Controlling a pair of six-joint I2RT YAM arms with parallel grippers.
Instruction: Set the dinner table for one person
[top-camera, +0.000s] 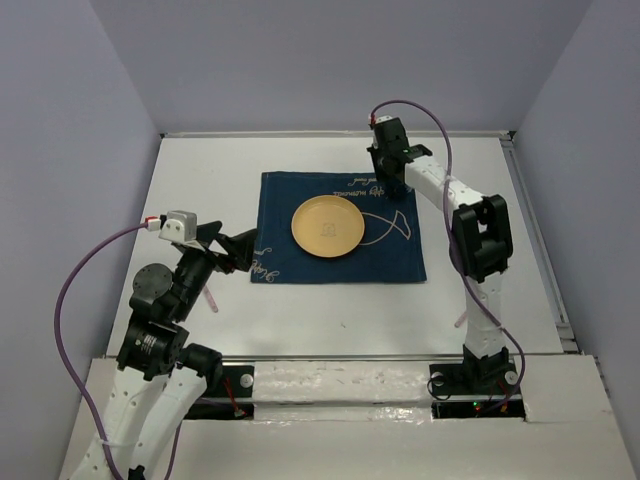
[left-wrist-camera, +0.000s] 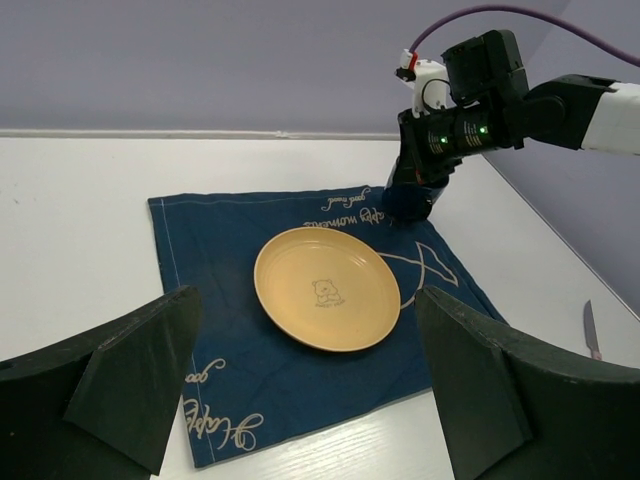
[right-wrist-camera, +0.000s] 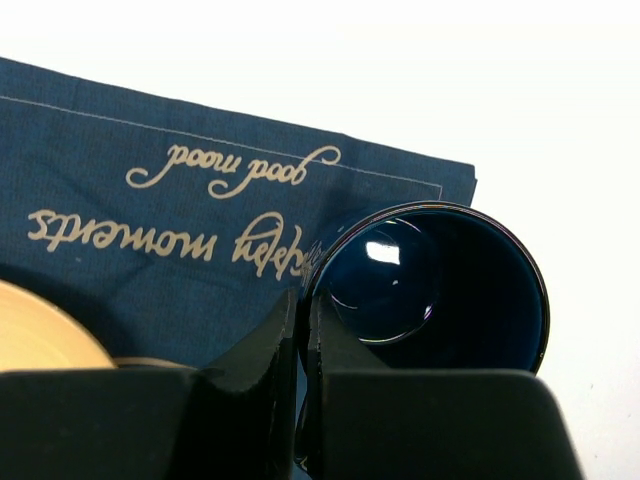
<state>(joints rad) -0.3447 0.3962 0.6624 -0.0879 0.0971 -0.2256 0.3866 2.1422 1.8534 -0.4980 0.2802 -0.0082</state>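
White arms (top-camera: 478, 300) w/ black joints, purple cables (top-camera: 68, 290).

plate (top-camera: 328, 226) mid-placemat (top-camera: 290, 262) (obstacle) | dinner table (top-camera: 330, 320) open — near edge

Bright, even light; overexposed white table (right-wrist-camera: 560, 90).

I'm seeing pale lavender walls (top-camera: 90, 150) standing around the scene and purple cables (top-camera: 70, 290) looping in the air at both sides.
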